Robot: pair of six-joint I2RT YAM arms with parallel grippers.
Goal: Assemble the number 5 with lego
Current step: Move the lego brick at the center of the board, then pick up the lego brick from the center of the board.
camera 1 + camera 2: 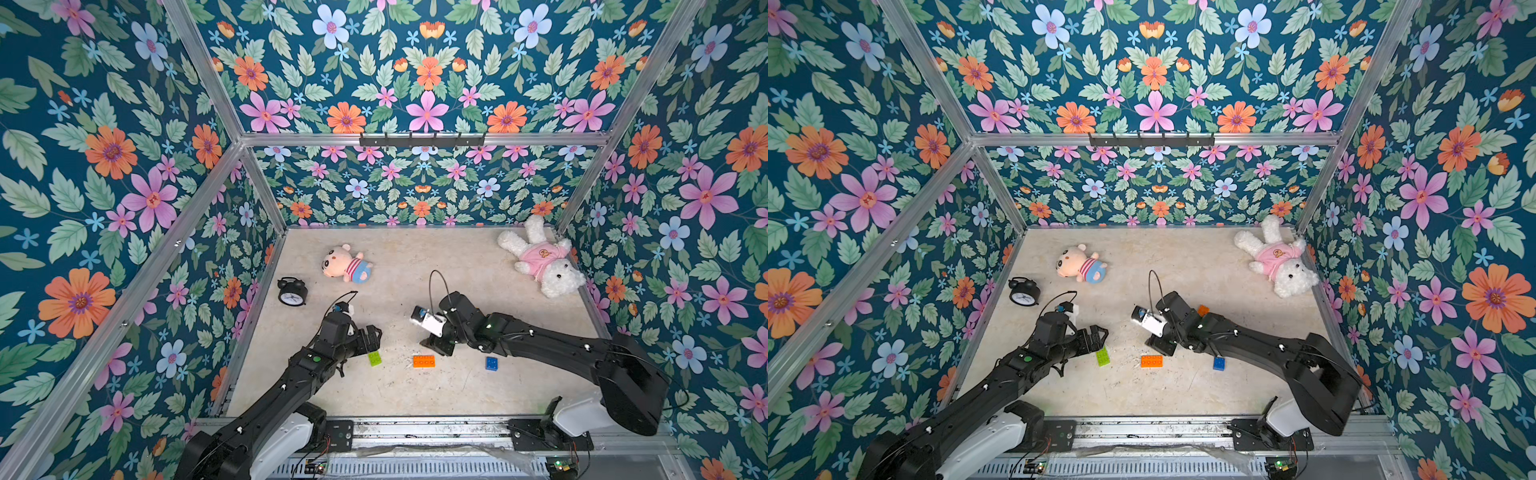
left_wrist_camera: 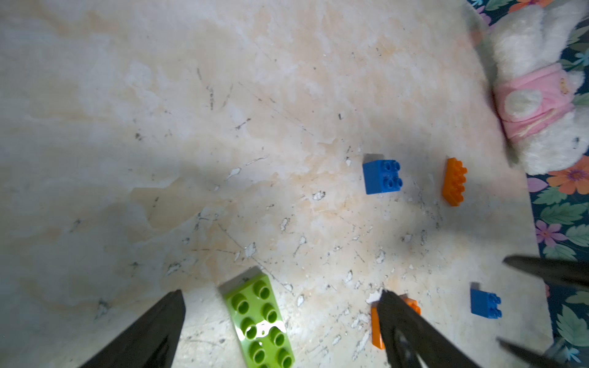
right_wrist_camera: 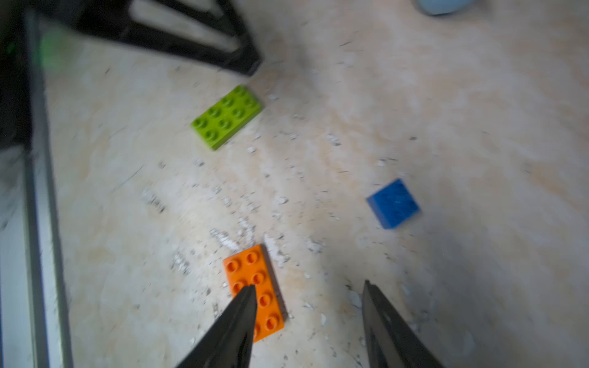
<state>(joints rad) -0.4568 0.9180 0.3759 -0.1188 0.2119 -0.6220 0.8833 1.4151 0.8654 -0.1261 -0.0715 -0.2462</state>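
Orange brick (image 1: 424, 361) flat, long axis side to side; left jaws, right jaws parted, empty.

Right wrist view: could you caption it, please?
Open right gripper at an orange brick; lime-green brick and blue brick beyond.

You have five loose bricks, none joined. The lime-green oblong (image 1: 375, 358), orange oblong (image 1: 424, 361) and blue square (image 1: 492, 363) lie apart in a row, studs up. The second blue square (image 2: 382, 176) and second orange oblong (image 2: 454, 181) lie farther back.
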